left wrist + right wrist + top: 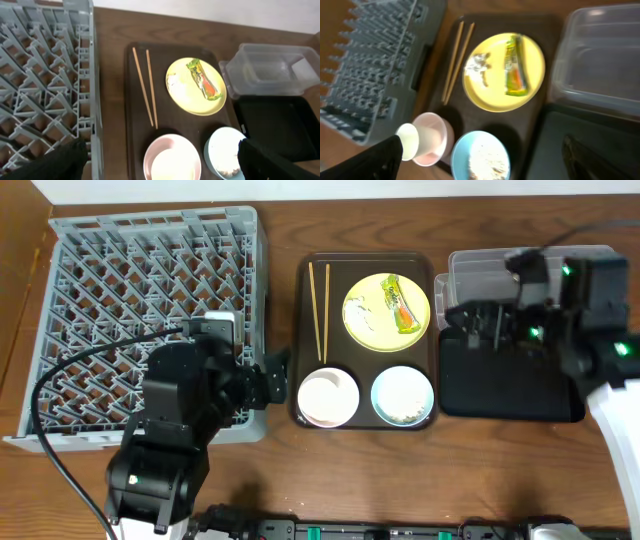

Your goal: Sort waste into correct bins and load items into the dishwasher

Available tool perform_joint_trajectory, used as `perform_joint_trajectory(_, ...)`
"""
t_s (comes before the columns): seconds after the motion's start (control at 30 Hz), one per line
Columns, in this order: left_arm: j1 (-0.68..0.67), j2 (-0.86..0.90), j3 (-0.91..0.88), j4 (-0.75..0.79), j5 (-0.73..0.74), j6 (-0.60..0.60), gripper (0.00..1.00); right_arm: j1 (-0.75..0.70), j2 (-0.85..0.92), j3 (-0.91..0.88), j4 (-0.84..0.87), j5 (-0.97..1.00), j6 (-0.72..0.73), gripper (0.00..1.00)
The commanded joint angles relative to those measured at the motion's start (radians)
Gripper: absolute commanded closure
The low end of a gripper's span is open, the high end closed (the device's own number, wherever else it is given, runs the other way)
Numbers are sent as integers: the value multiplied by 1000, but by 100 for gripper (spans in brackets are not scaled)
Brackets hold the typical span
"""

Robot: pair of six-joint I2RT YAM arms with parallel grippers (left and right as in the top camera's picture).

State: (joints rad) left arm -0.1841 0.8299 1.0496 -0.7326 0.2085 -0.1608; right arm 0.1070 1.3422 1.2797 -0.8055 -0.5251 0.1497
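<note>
On the brown serving tray (335,272) lie wooden chopsticks (320,310) and a yellow plate (372,332) holding the green-orange wrapper (399,303) and some whitish crumbs (362,307). In front stand a white bowl (345,388) with the small white cup (412,140) in it, and a light blue bowl (403,396) with whitish crumbs (485,160). My left gripper (165,167) hangs open and empty over the dish rack's right edge. My right gripper (480,157) is open and empty, up above the clear tub (480,270) and black tray (500,390).
The large grey dish rack (150,270) fills the left of the table, with no dishes visible in it. My left arm's cable loops over its front part. The tub and black tray sit one behind the other at the right, touching the serving tray's edge.
</note>
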Motion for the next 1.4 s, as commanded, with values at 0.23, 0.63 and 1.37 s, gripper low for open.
perform_joint_trajectory(0.23,4,-1,18,-26,12,-6,4,330,454,132,195,514,-9,35)
perform_joint_trajectory(0.63,4,-1,18,-26,12,-6,4,355,785,132,481,730,-54,80)
perform_joint_trajectory(1.37,4,-1,18,-26,12,-6,4,-34,475,132,237,747,769,83)
